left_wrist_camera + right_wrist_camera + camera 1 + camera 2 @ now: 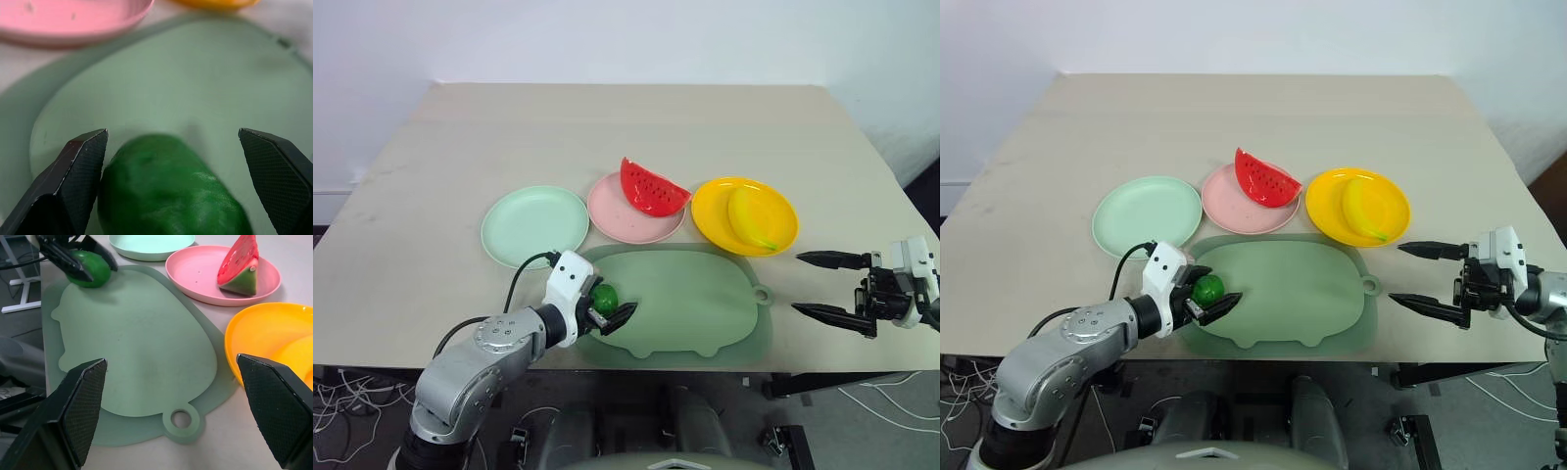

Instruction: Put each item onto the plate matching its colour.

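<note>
Left eye view, read from left to right. Mint green plate (534, 226) lies bare on the table (431, 176), with nothing on it. Left gripper (610, 315) reaches over the near left end of the sage-green mat (695, 304), its two black fingers spread apart on either side of the dark-green fruit (605, 297); the left wrist view shows the fruit resting on the mat between the pads, one pad just beside it and the other clear of it, so the pincer is released and not yet clenched. Pale pink plate (631, 213) sits at centre, touching the mat's far edge, with the red watermelon wedge (652, 188) propped on its far right rim. Bright yellow plate (744, 215) follows, carrying the yellow banana (754, 219) with its tip reaching the near right rim. Right gripper (830, 287) hovers past the mat's ringed tab, beyond the right end of the mat, jaws wide and grasping nothing.

Progress, as a judgement: two of three items appear sorted, red on pink and yellow on yellow. One remains, the green fruit, which still has to be gripped, lifted and carried back to the mint green plate on the left.

Surface and room: a pale beige tabletop, lightly scuffed, standing before a plain white wall (626, 39); loose cables (342, 401) lie on the floor below the near left edge.
</note>
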You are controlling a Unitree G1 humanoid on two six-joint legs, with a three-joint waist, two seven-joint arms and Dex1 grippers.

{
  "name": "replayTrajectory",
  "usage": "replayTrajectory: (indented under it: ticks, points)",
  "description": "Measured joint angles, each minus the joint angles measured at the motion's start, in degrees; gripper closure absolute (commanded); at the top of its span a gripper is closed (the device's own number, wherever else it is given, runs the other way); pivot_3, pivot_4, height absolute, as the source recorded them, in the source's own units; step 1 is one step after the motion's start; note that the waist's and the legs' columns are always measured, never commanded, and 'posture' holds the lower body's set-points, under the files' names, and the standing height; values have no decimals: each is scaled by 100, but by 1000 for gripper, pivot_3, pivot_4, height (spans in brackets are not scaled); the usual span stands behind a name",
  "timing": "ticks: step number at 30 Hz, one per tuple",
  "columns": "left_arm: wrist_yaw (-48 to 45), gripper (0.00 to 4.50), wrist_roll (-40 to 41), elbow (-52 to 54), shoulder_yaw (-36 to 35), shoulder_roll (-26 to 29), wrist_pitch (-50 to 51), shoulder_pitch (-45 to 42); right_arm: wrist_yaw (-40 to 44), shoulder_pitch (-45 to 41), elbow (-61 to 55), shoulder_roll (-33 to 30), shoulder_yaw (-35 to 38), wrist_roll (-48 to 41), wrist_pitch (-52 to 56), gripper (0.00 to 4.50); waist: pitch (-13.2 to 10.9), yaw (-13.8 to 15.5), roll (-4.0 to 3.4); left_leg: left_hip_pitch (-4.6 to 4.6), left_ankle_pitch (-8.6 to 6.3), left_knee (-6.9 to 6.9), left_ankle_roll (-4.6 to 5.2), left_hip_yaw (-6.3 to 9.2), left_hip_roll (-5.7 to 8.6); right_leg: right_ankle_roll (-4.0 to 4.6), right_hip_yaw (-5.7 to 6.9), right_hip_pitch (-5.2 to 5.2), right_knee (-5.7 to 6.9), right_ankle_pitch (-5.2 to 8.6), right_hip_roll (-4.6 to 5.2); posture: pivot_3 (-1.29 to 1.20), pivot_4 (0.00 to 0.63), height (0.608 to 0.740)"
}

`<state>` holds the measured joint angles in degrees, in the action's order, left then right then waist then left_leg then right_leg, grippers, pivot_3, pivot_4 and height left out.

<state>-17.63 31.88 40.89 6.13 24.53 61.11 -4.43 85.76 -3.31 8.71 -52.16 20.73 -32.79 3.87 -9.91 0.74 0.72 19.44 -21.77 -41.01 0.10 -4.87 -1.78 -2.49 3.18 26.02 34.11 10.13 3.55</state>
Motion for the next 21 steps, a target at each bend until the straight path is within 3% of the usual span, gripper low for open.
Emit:
replayTrajectory:
  ticks: [4,7,10,11,21]
  points:
    - [18,0,-27,-37,89,28,3,-13,-50,-6,0,8,0,0,32,27,0,1,0,0,0,0,0,0,1,1,0,-1,0,0,0,0,150,736]
    - [18,604,-75,-146,165,6,-42,-68,-110,-8,0,45,0,1,42,0,0,1,0,-1,0,0,0,0,1,1,0,-1,0,0,0,0,150,736]
    - [2,1544,-117,-197,173,4,-74,-88,-144,-7,0,68,-5,4,47,0,0,-1,0,-1,0,0,0,0,1,1,0,-1,0,0,0,0,150,736]
    - [-10,1641,-123,-201,173,4,-80,-88,-156,-8,0,69,-5,5,47,0,0,-1,0,-1,0,0,0,0,1,1,0,-1,0,0,0,0,150,736]
    - [-277,1641,-244,-854,-88,-38,-742,-723,-272,-39,-1,155,-32,42,78,0,-1,7,1,-1,1,-3,-1,2,4,1,2,-4,0,1,0,0,150,736]
